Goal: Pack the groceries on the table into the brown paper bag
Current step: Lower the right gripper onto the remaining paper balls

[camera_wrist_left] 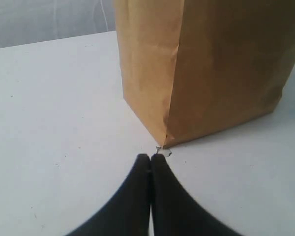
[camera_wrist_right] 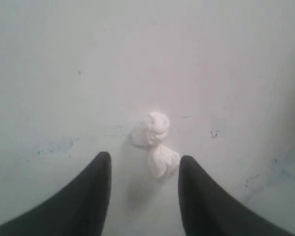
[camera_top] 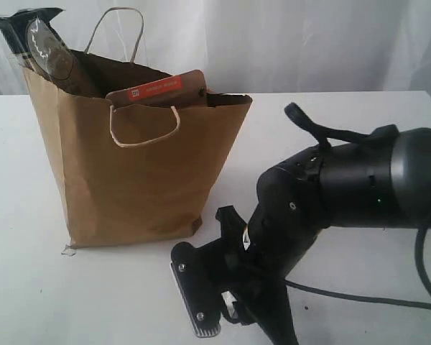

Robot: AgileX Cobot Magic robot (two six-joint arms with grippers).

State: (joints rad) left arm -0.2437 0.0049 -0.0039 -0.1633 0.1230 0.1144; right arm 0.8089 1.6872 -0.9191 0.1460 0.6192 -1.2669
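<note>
Upright brown paper bag (camera_top: pixel 136 180), pouch (camera_top: pixel 161 92) inside

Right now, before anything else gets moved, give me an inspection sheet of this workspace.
Surface: white table, faint smudges.
Job's things: brown paper bag upright; orange-labelled pouch and spaghetti packet stick out of its top.
Clutter: white lump on the table, just ahead of the right gripper.
Grippers: left gripper shut, tips well above the table; right gripper open, empty.
Cables: black cable lying by the right arm.
Surroundings: white curtain behind.
</note>
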